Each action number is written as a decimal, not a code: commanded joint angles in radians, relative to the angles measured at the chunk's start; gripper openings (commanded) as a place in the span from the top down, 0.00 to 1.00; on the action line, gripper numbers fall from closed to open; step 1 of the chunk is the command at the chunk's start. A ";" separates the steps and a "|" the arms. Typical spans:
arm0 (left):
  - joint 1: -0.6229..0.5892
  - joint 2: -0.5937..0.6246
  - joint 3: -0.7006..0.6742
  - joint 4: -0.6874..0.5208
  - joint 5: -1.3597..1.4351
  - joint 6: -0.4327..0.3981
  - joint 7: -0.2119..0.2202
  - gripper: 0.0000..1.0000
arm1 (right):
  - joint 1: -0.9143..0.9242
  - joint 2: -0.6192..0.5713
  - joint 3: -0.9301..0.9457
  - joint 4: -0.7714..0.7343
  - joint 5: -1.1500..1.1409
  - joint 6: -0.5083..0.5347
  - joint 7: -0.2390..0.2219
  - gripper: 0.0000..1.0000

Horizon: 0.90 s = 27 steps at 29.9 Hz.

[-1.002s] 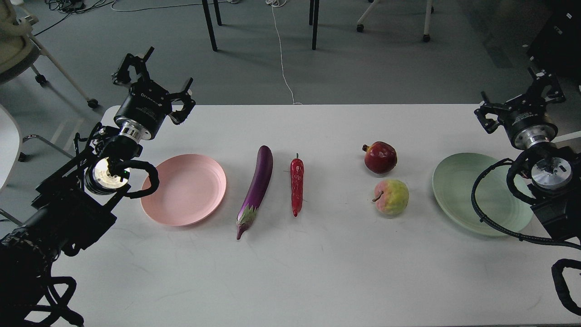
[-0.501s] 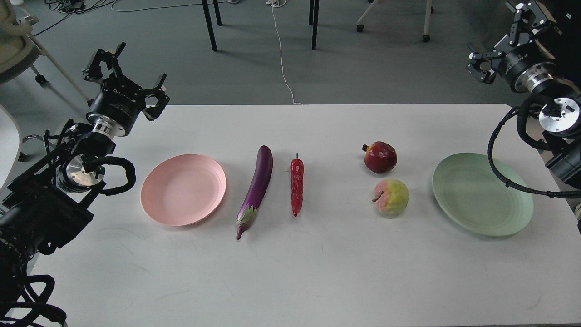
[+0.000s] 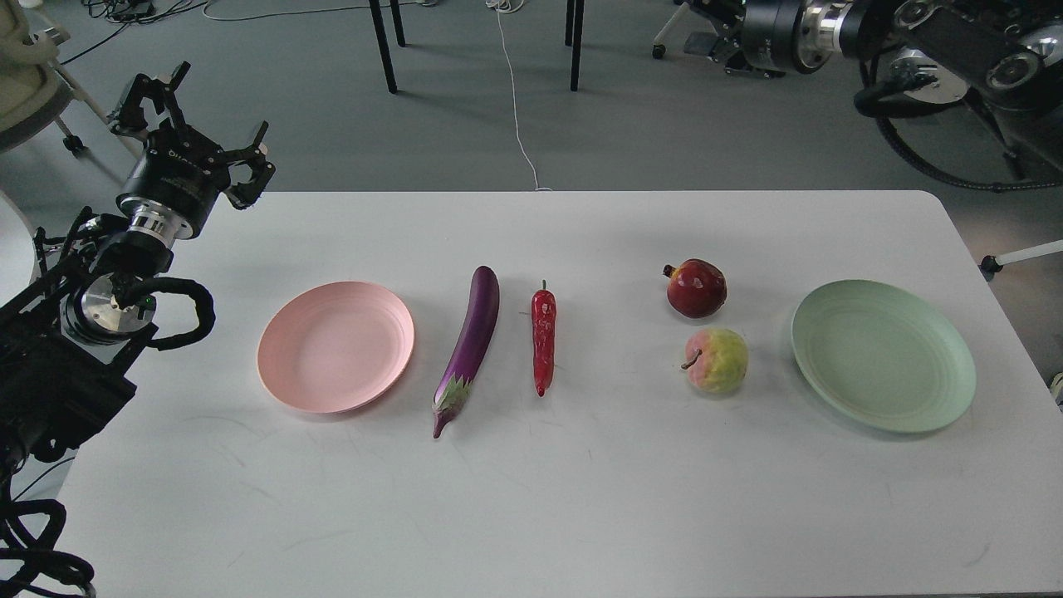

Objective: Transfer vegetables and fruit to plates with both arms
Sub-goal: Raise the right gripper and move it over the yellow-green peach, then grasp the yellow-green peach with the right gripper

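Observation:
A pale pink plate [image 3: 335,346] lies at the left of the white table and a pale green plate [image 3: 883,355] at the right. Between them lie a purple eggplant [image 3: 471,341], a red chili pepper [image 3: 543,336], a dark red pomegranate [image 3: 696,287] and, just in front of it, a yellow-green pink-blushed fruit [image 3: 717,360]. My left gripper [image 3: 202,126] is open and empty over the table's far left corner, well behind the pink plate. My right gripper [image 3: 712,33] is at the top edge, beyond the table's far side, dark and partly cut off.
The white table [image 3: 581,498] has its far edge just behind the fruit row. Beyond it are grey floor, table legs [image 3: 383,46], a white cable [image 3: 515,100] and a chair [image 3: 33,83] at the far left.
Both arms have pulled away from the plates. The left gripper moved left and back to the table corner. The right arm swung up and left to the top edge. The produce and plates stayed put.

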 commanded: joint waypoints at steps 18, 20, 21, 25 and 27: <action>-0.003 0.045 -0.003 0.000 -0.002 0.000 -0.002 0.01 | -0.043 0.033 -0.403 0.274 -0.423 -0.001 0.010 0.04; -0.003 0.045 -0.003 0.000 -0.002 0.000 -0.002 0.01 | -0.072 0.030 -0.422 0.269 -0.431 -0.001 0.010 0.04; -0.003 0.045 -0.003 0.000 -0.002 0.000 -0.002 0.01 | -0.089 0.029 -0.429 0.266 -0.431 -0.001 0.010 0.04; 0.000 0.045 -0.002 0.000 -0.002 0.000 -0.002 0.01 | -0.121 0.012 -0.432 0.265 -0.431 -0.001 0.010 0.05; 0.002 0.047 -0.002 0.000 0.000 0.000 -0.002 0.01 | -0.126 0.006 -0.432 0.263 -0.433 -0.001 0.010 0.05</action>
